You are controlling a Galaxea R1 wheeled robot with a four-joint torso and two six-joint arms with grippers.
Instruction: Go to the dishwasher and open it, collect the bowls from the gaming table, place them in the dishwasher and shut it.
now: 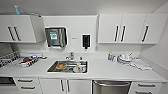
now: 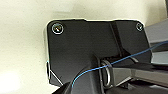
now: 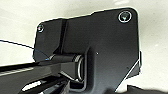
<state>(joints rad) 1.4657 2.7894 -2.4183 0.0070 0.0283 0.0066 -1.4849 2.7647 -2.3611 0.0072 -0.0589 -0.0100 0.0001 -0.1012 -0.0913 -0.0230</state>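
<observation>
Dishwasher (image 1: 111,87) shut, brushed steel front with a bar handle along its top edge, set under the bench (image 1: 110,72) at about 5 o'clock in the head view, between white cabinet doors (image 1: 65,86) and drawers (image 1: 143,88). Grippers: cannot tell how far open, nor whether anything is held; wrist views taken up by the robot's own dark plate, a thin blue cable crossing it, pale blurred surface behind. Just up and toward 10 o'clock from the dishwasher, steel sink (image 1: 67,67) sunk in the bench, with dishes inside and a tap (image 1: 71,55) behind. At 9 o'clock, dish rack (image 1: 28,61) with crockery. At 3 o'clock, stacked dishes (image 1: 125,58) on the bench. At 12 o'clock on the wall, paper towel dispenser (image 1: 56,37) and dark soap dispenser (image 1: 86,41), white wall cabinets (image 1: 125,28) either side.
</observation>
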